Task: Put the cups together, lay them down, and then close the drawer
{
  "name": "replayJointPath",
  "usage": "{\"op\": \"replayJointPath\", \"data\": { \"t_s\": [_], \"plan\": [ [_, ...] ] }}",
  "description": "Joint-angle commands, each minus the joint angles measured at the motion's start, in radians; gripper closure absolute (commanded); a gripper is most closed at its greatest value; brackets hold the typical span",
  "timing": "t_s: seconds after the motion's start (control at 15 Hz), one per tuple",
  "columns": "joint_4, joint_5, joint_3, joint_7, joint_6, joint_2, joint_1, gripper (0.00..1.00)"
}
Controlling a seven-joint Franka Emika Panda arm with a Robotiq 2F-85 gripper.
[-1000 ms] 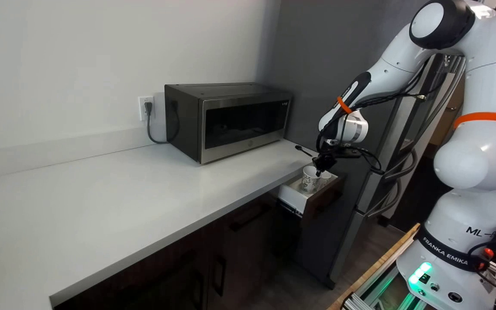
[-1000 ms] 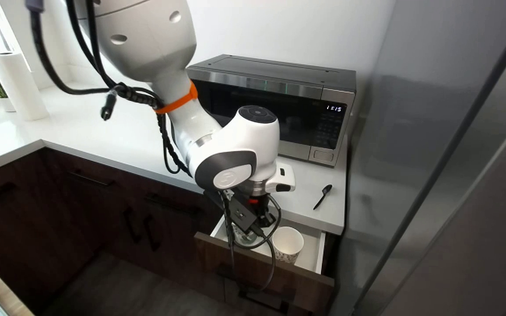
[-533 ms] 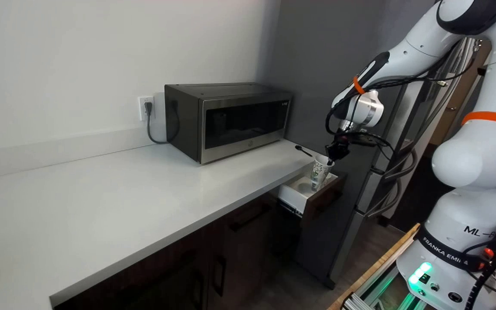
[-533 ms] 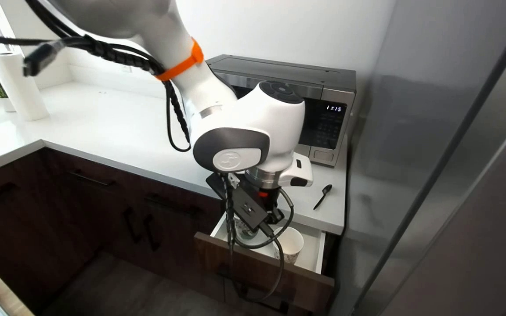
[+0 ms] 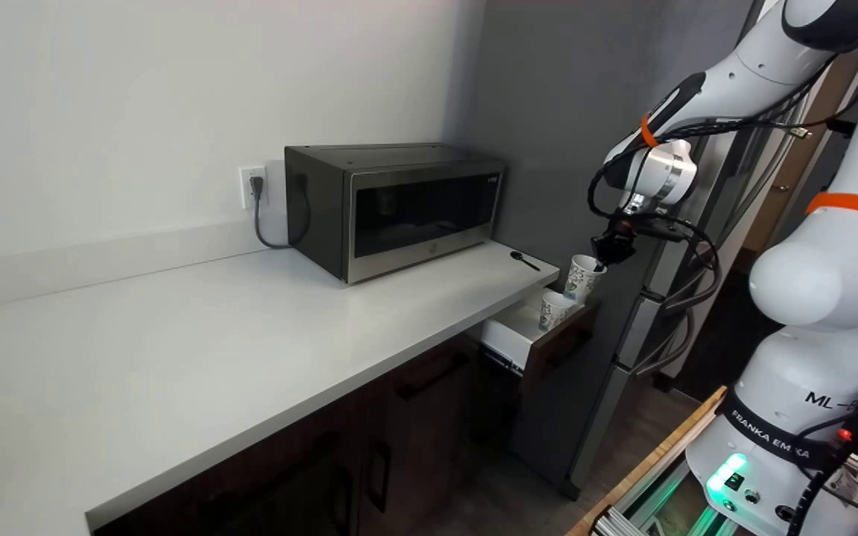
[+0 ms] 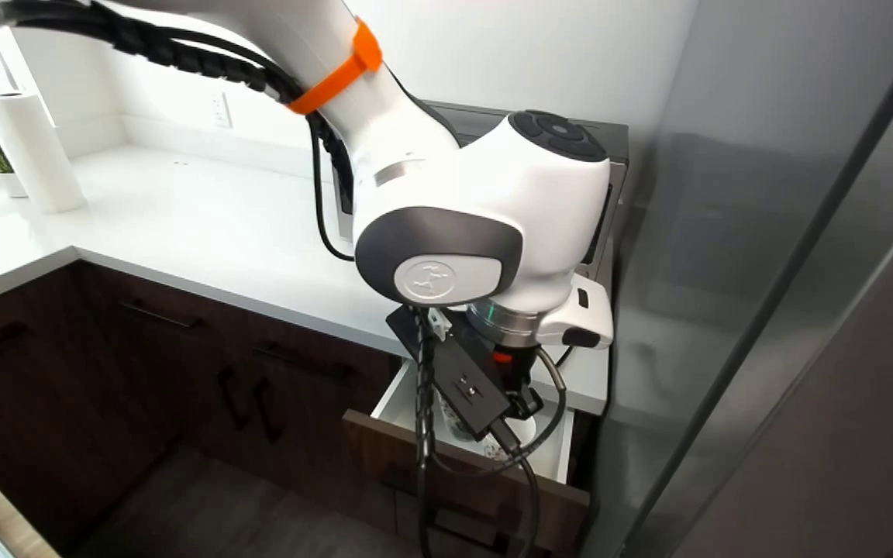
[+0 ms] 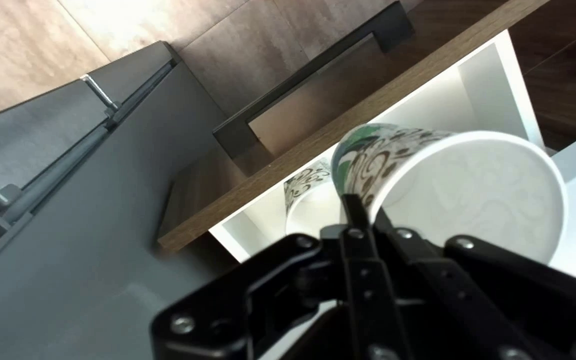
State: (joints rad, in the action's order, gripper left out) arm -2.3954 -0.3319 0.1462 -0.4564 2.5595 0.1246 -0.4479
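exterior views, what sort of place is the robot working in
Most likely a kitchen: a microwave and a paper towel roll stand on a white countertop.

In an exterior view, the arm (image 6: 446, 186), cut off at 11 o'clock, hides most of the microwave (image 6: 476, 120). In the wrist view, the held cup (image 7: 473, 190) partly hides the 2nd cup (image 7: 313, 212), toward its 9 o'clock.

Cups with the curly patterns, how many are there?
2. One cup is pinched at its rim by the fingers; the other cup, lower, stands in the open drawer. The drawer's back doesn't show, so more could hide there.
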Motion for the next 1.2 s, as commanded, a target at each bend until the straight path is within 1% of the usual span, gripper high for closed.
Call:
{"op": "replayJointPath", "data": {
  "t_s": [0.0,0.2,0.47,0.8,1.0,1.13],
  "plan": [
    [-0.007,-0.056,0.033,-0.003,0.059,0.013,0.036,0.99],
    [0.002,-0.129,0.023,-0.018,0.115,0.039,0.042,0.99],
    [0.021,-0.187,0.005,-0.020,0.174,0.089,0.042,0.99],
    [0.066,-0.299,-0.052,-0.064,0.257,0.162,0.012,0.99],
    [0.098,-0.345,-0.077,-0.085,0.282,0.201,0.001,0.99],
    [0.118,-0.353,-0.086,-0.084,0.282,0.228,-0.004,0.99]
  ]
}}
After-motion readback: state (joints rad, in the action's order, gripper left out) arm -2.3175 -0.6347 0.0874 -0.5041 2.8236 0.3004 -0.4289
